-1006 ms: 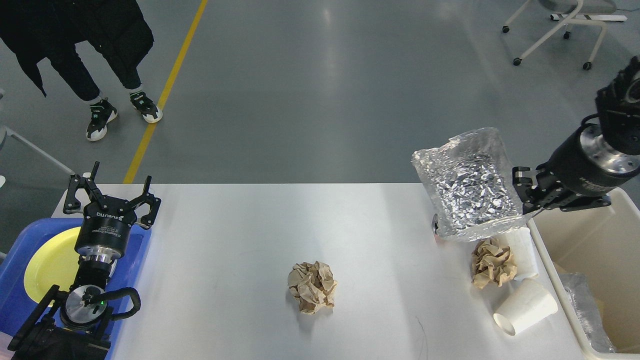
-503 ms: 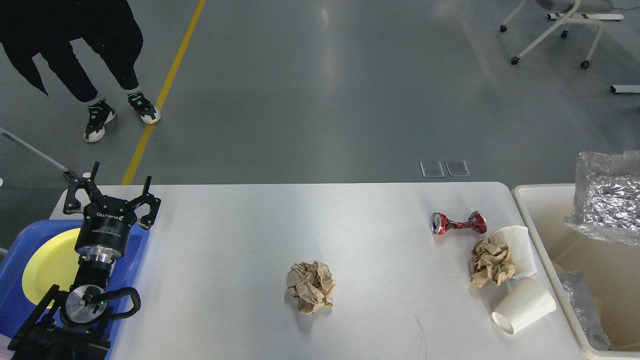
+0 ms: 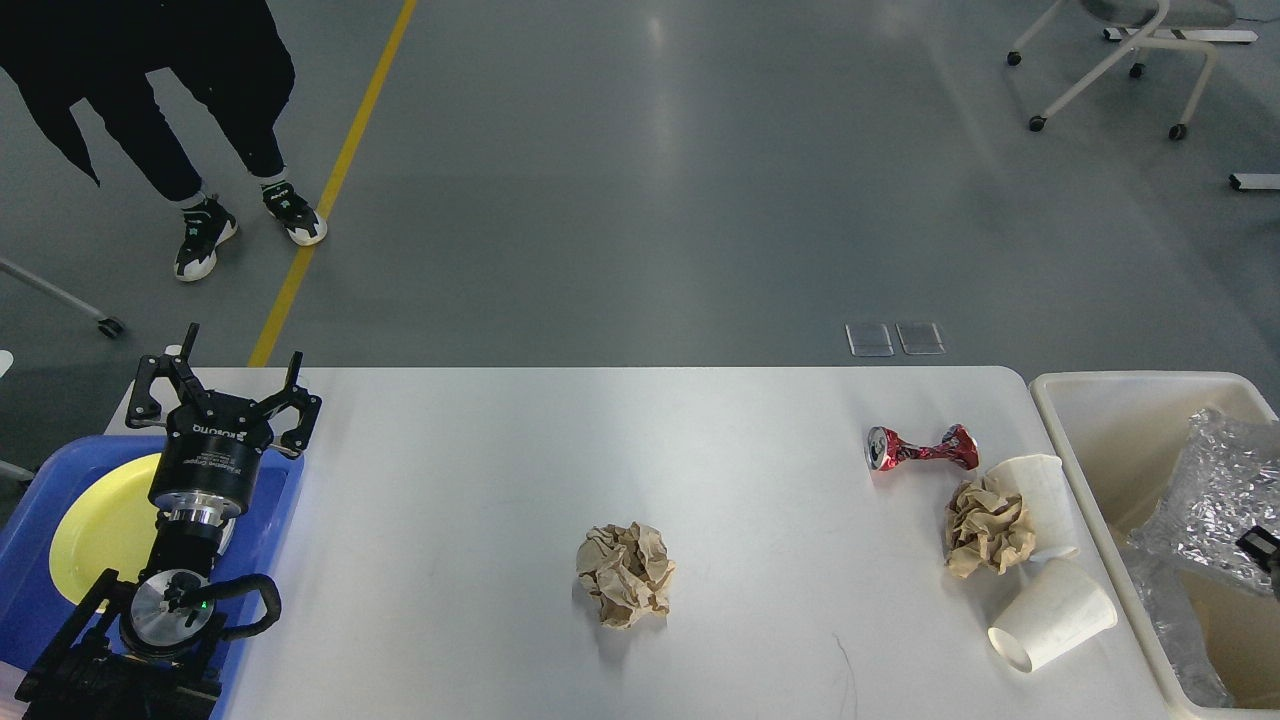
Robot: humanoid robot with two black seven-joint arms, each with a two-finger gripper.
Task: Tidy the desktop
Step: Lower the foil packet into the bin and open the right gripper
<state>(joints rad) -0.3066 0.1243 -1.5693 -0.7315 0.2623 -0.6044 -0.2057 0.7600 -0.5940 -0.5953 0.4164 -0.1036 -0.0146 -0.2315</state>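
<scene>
The white desktop [image 3: 620,480] is stretching across the middle of the room in front of the robot, with a blue tray [image 3: 30,590] at its left end and a cream bin [image 3: 1100,400] standing just beside its right end. The left gripper [image 3: 225,385] is hovering over the desktop's far-left corner, above the tray's yellow plate [image 3: 100,520], its fingers spread wide and gripping nothing. Of the right gripper [image 3: 1262,548] only a small dark piece is showing at the right edge, against a crinkled silver foil bag [image 3: 1215,500] that is sitting inside the bin; I cannot tell whether it is parted or closed. A brown paper ball [image 3: 625,573] is lying alone near the desktop's middle. Toward the right end, a crushed red can [image 3: 918,447] is lying near a second paper wad [image 3: 988,528], which is touching a paper cup [image 3: 1040,490] on its side, and another cup [image 3: 1055,613] is lying on its side nearer the front edge.
</scene>
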